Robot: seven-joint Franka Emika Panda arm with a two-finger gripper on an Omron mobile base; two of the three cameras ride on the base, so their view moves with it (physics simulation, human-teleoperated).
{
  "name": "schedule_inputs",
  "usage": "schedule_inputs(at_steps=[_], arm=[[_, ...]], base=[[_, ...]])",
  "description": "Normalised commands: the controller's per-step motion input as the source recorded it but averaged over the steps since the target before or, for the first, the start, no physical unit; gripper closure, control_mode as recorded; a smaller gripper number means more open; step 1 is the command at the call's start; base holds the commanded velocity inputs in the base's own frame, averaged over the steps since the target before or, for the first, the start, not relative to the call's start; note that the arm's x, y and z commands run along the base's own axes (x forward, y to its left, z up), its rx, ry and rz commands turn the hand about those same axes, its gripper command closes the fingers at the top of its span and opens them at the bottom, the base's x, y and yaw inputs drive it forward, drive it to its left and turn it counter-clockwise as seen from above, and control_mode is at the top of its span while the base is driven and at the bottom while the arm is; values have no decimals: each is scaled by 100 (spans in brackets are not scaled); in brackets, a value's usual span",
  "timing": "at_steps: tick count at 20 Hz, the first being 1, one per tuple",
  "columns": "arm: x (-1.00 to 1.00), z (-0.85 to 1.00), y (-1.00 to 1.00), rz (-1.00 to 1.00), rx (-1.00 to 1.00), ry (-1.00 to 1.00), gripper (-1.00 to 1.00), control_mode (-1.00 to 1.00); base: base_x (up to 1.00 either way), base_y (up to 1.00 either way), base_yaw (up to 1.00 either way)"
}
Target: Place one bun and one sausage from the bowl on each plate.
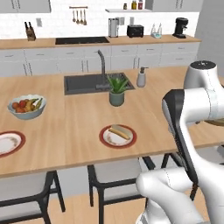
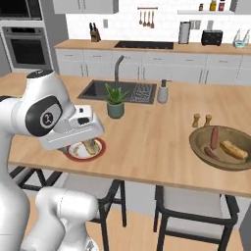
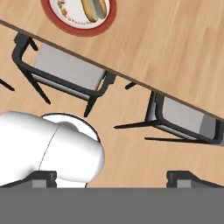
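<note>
Bowl (image 2: 223,147), well right of the gripper (image 3: 111,177), keeps one bun (image 2: 233,149) and sausages (image 2: 213,138) for the bare far plate (image 1: 9,142). Served plate (image 3: 78,15) lies ahead. Jaws stand wide, empty.

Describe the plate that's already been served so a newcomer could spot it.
Start at the wooden island counter with the dark sink. In front of the potted plant, near the chair-side edge, sits the red-rimmed plate. Unlike the other red-rimmed plate farther left, it holds a bun.
</note>
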Motion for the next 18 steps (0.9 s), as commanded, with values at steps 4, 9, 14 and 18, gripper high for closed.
schedule_inputs(at_steps=[4,9,14,18], arm=[[0,0,0,0,0,0,-100,100],[0,0,0,0,0,0,-100,100],[0,0,0,0,0,0,-100,100],[0,0,0,0,0,0,-100,100]], base=[[0,-72,-2],[0,-72,-1],[0,-70,-1],[0,-68,0]])
